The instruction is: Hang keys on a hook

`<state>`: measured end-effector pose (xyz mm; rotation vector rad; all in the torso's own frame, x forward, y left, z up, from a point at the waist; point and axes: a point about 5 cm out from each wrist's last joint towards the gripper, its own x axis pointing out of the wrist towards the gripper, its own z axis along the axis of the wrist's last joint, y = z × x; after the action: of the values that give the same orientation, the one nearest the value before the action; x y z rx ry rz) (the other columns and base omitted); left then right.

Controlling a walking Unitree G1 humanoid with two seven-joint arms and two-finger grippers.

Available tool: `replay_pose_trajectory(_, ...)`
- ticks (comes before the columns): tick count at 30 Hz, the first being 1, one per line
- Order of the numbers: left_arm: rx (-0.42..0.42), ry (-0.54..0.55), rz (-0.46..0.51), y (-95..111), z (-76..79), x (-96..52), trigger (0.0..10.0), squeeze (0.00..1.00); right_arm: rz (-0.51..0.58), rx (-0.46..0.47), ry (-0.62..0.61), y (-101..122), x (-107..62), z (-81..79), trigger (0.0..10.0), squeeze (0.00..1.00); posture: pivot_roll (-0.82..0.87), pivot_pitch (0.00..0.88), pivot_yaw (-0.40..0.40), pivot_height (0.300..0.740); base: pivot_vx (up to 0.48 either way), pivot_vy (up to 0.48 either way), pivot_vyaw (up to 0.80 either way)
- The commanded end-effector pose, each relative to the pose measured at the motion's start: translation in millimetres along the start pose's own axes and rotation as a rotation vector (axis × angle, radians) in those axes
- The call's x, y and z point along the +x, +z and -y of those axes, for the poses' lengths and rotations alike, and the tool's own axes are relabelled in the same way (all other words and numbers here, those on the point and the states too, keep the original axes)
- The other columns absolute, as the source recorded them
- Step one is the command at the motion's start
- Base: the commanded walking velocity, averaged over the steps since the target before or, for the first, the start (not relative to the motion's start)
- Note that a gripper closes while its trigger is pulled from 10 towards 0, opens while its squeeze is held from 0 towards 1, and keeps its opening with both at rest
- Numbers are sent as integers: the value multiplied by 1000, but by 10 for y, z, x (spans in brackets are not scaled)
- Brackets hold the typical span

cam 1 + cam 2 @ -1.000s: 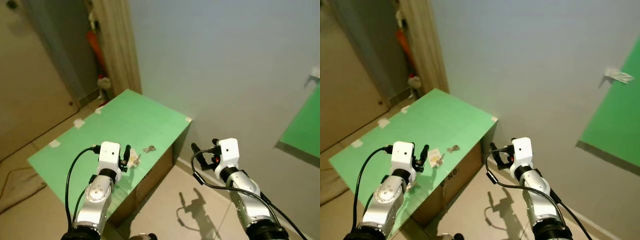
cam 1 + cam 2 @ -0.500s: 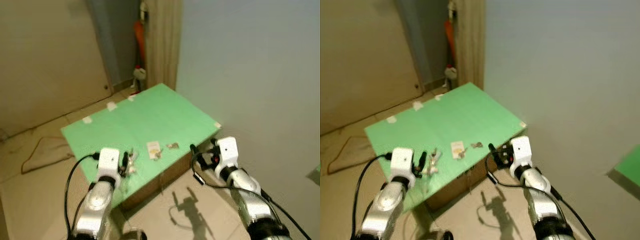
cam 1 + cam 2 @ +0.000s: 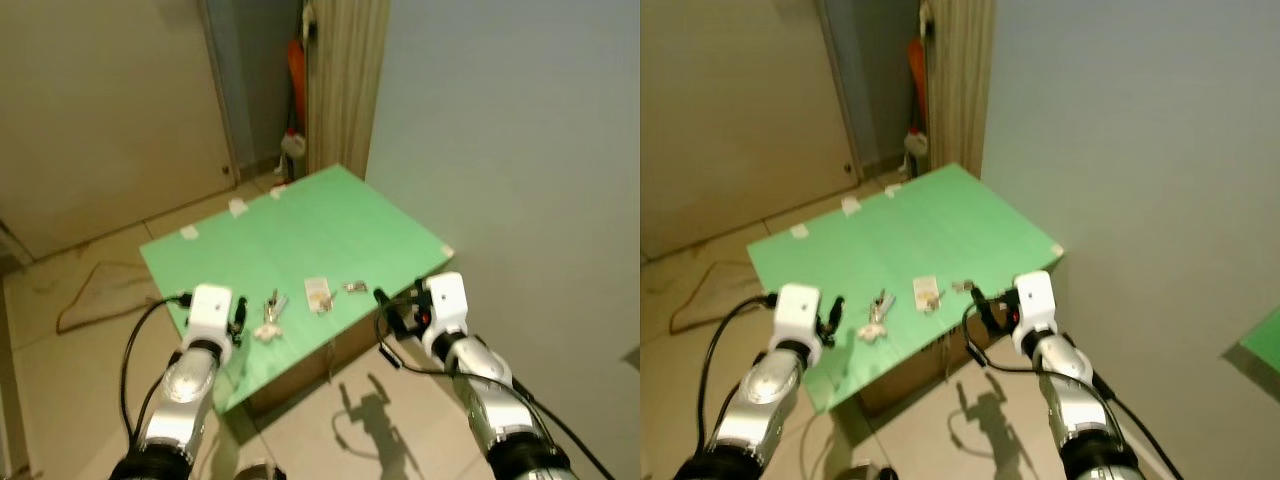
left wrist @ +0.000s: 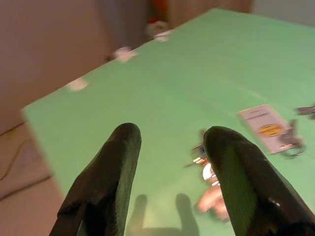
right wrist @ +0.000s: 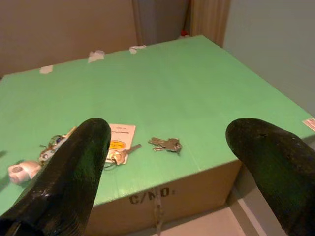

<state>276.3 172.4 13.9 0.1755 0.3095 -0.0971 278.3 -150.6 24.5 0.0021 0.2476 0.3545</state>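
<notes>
The green table (image 3: 250,250) is framed more squarely and more fully than one second ago; the shift is attributed to the head camera, not to the objects. Three key sets are seen near the front edge: a bunch with a pale fob (image 3: 269,318), a set with a white tag (image 3: 318,294), and a small bare set (image 3: 354,288). The left tool (image 3: 236,322) is held open, just beside the fob bunch. The right tool (image 3: 397,308) is held wide open, off the table's front corner near the small set. Nothing is gripped. No hook is identifiable. The task is judged to be at the approach stage, with a key grasp pending.
</notes>
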Motion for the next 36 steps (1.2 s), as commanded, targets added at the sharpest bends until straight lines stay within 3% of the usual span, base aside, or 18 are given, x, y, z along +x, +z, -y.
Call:
replay_pose_trajectory(1,45,-60,-28,26,95,89,10000,0,13,-8,4,32,-12,0,10000,0,-162,9,17,740,0,0,0)
replay_pose_trajectory(5,41,-69,-22,92,86,148,10000,0,15,-13,5,32,-30,0,10000,0,-167,12,20,740,0,0,0)
replay_pose_trajectory(6,44,-84,-21,120,93,173,10000,1000,15,-13,3,27,-39,4,10000,0,-177,15,24,740,0,0,0)
replay_pose_trajectory(12,81,-85,-77,100,73,236,10000,1000,15,-7,-17,5,-85,24,10000,0,-196,19,39,740,0,0,0)
replay_pose_trajectory(23,45,-80,-128,92,14,297,10000,1000,10,2,-24,-24,-151,5,10000,0,-214,42,36,740,0,0,0)
replay_pose_trajectory(25,33,-113,-139,83,28,300,10000,1000,12,-5,-25,-16,-202,25,10000,0,-255,77,31,740,0,0,0)
replay_pose_trajectory(26,34,-107,-142,85,24,304,10000,0,10,-12,-30,-13,-241,47,10000,0,-263,86,28,740,0,0,0)
replay_pose_trajectory(28,33,-81,-165,74,13,316,10000,0,-3,-27,-54,-16,-450,149,10000,0,-321,139,8,740,0,0,0)
replay_pose_trajectory(30,31,-74,-176,63,6,316,10000,0,-13,-34,-59,-28,-529,176,10000,0,-331,149,4,740,0,0,0)
replay_pose_trajectory(31,17,-60,-198,32,0,310,10000,0,-42,-47,-68,-66,-708,222,10000,0,-371,184,-14,740,0,0,0)
replay_pose_trajectory(32,17,-60,-198,32,0,310,10000,0,-42,-47,-68,-66,-708,222,10000,0,-371,184,-14,740,0,0,0)
replay_pose_trajectory(34,9,-49,-234,-37,-2,285,10000,0,-93,-69,-78,-110,-1038,258,10000,0,-429,226,-34,740,0,0,0)
replay_pose_trajectory(36,6,-49,-237,-47,0,281,10000,0,-101,-70,-86,-96,-1130,263,10000,0,-454,248,-39,740,0,0,0)
